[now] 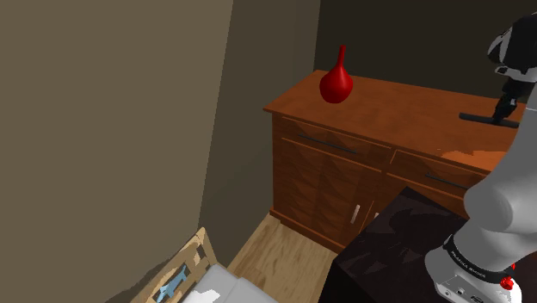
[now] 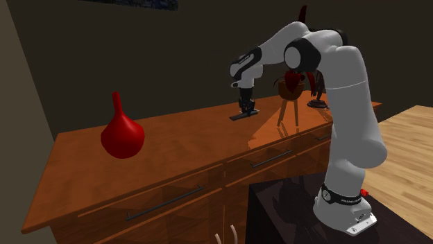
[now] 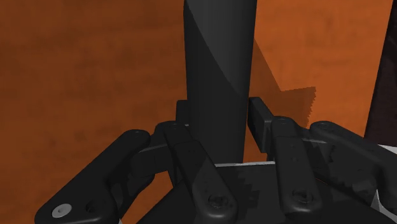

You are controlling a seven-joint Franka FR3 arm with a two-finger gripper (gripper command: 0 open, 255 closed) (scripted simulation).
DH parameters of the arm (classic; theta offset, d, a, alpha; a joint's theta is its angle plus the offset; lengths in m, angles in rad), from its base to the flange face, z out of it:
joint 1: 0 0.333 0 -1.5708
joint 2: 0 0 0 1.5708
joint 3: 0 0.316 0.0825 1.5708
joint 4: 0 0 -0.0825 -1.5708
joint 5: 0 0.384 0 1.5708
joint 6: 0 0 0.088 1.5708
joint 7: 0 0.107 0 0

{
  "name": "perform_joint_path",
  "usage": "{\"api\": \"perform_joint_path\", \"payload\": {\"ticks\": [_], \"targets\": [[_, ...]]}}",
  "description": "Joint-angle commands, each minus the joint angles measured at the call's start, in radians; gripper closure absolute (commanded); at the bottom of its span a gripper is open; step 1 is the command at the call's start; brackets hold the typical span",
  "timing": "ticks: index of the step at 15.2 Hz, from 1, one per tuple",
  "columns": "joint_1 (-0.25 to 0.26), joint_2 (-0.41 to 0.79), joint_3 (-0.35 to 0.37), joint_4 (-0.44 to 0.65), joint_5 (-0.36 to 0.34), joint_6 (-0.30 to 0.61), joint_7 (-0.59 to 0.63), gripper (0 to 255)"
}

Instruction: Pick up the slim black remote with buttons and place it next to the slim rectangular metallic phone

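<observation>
The remote (image 3: 216,70), slim and black, runs lengthwise between the two fingers of the gripper (image 3: 220,109), which press against its long sides, narrow and clasping it. It is at the wooden sideboard's (image 1: 396,99) top, nearer the front edge than the back, well apart from the red vase (image 1: 336,82) toward the opposite end.

The shoulder view looks down past the stand (image 1: 387,250) onto the worktop (image 1: 404,103), the second exterior view along its front, both sharing the red vase (image 1: 336,83), and the wrist view along the claw (image 3: 219,109), close above the wood.
</observation>
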Motion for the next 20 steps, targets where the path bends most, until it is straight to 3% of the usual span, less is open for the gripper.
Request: {"api": "perform_joint_path", "payload": {"ticks": [1, 8, 15, 20], "targets": [[-0.062, 0.049, 0.002, 0.053, 0.031, -0.019, -0.062, 255], [-0.284, 0.222, 0.031, 0.284, 0.123, -0.111, -0.218, 255], [-0.535, 0.420, 0.081, 0.617, 0.201, -0.242, -0.312, 255], [-0.524, 0.433, 0.087, 0.566, 0.211, -0.184, -0.320, 255]]}}
